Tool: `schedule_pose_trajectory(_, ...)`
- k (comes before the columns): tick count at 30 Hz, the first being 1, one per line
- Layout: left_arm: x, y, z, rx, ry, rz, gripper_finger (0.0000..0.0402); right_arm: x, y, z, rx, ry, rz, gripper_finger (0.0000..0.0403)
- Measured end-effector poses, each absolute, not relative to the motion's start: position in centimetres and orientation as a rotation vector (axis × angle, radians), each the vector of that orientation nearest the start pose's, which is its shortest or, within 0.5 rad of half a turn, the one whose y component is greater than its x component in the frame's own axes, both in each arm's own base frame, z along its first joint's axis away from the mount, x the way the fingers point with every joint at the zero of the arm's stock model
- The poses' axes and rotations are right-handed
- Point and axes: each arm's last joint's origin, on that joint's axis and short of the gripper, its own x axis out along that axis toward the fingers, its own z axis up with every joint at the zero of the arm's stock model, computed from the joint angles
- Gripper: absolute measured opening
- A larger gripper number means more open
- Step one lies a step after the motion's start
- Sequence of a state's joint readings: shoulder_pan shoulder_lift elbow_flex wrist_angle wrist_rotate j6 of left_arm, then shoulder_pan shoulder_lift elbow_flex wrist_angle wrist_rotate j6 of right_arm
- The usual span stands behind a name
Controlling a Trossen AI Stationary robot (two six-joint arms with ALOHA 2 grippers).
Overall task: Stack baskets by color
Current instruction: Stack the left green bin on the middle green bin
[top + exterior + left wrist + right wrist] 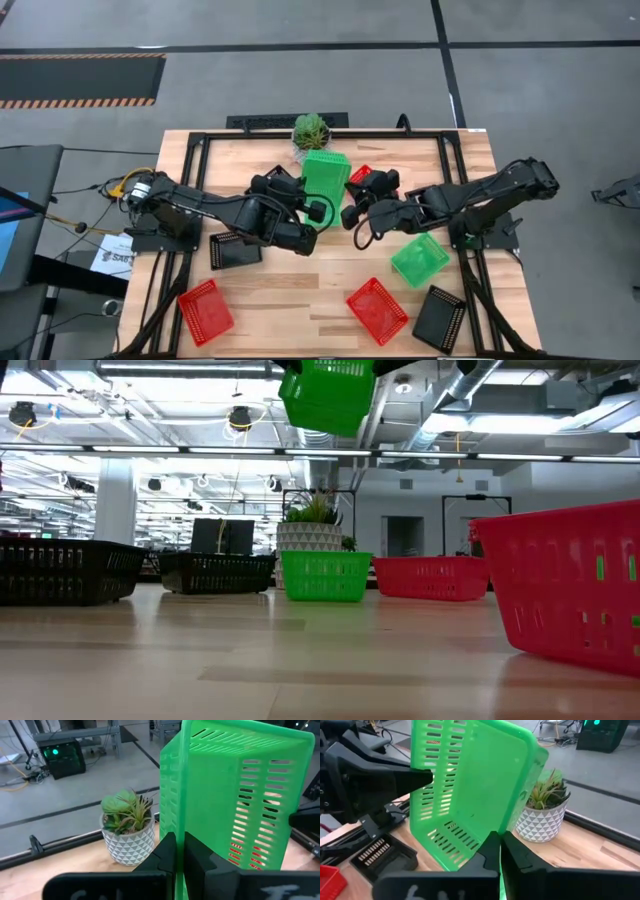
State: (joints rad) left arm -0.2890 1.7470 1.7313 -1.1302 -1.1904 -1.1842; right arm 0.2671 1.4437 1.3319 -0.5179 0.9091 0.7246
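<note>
- A green basket (325,176) hangs in the air at upper centre of the high view, just in front of the plant (311,129); in the low view it shows at the top edge, well clear of the table (270,300).
- The left gripper (176,851) is clamped on one wall of this basket, fingers pinched tight on the mesh.
- The right gripper (499,849) is closed on the opposite rim, so both arms grip the same basket; it looks like a hand-over.
- A second green basket (420,258) lies right of centre by the right arm.
- Two red baskets sit along the lower edge: one at lower left (205,311), one at lower centre (377,309). A third red one (360,174) peeks out beside the lifted basket.
- A black basket (234,250) lies left of centre under the left arm, another (440,318) at lower right.
- Judgement: no stack of any colour can be seen in the high view. The task looks barely begun, with green stacking under way and red and black untouched.
</note>
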Motion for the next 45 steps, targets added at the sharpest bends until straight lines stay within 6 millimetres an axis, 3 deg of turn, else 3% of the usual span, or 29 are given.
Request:
schedule_pose_trajectory(12,33.9,-7.3,34.7,-0.233,0.338,1.078,0.0,30.0,6.1,34.5,0.28,0.326,-0.739,0.0011)
schedule_pose_trajectory(21,34.0,-7.9,34.8,-0.224,0.371,1.035,0.0,29.2,5.9,35.3,0.207,0.343,-0.718,0.0065)
schedule_pose_trajectory(33,34.5,-8.2,35.0,-0.24,0.353,0.997,0.0,26.0,4.9,38.7,0.27,0.232,-0.697,0.0168)
schedule_pose_trajectory(39,35.1,-8.2,35.4,-0.242,0.335,0.962,0.0,26.6,5.2,38.3,0.269,0.261,-0.662,0.0192)
schedule_pose_trajectory(45,35.3,-8.1,35.5,-0.221,0.34,0.955,0.0,27.2,5.3,37.0,0.267,0.313,-0.703,0.0181)
